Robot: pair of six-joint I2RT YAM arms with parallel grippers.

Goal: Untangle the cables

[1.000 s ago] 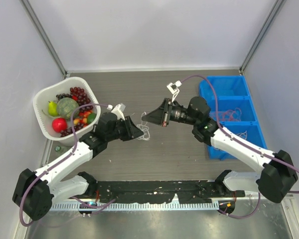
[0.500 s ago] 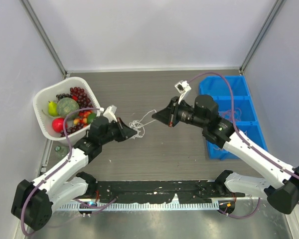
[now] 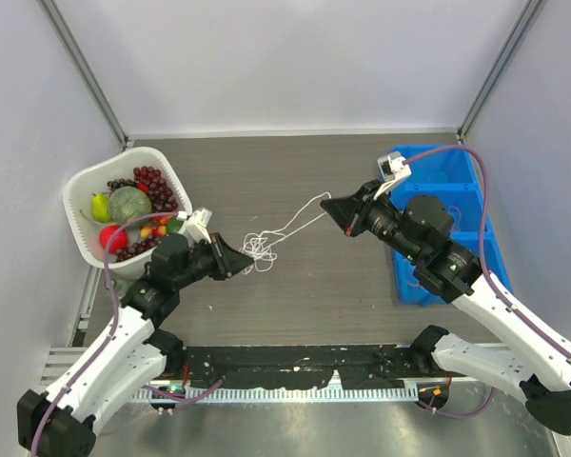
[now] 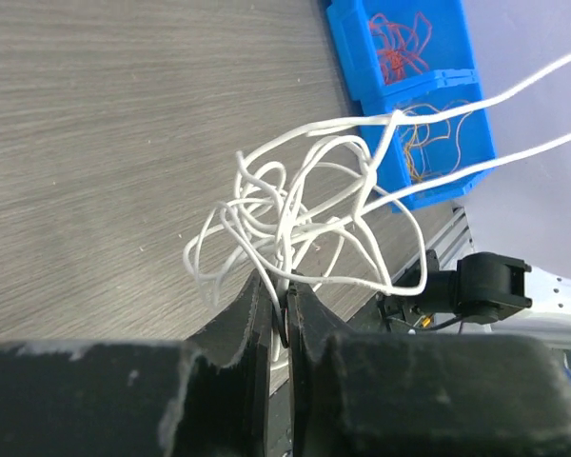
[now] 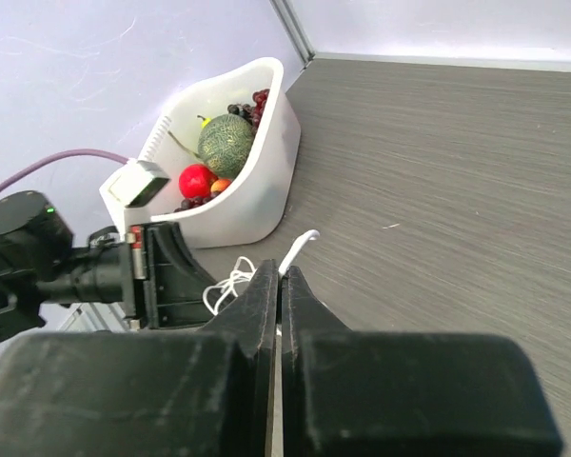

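Arms have swung apart, stretching the white cable [image 3: 259, 249] between them. Left gripper [image 4: 284, 288] is pinched on the knot at its tips, right gripper [image 5: 279, 273] clamped on the far end. Light, floppy, slippery — I'd regrip a loose loop beside the knot.

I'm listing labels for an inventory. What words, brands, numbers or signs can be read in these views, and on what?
None can be read: no text shows on the blue bins, the white basket, the white cord or the table.
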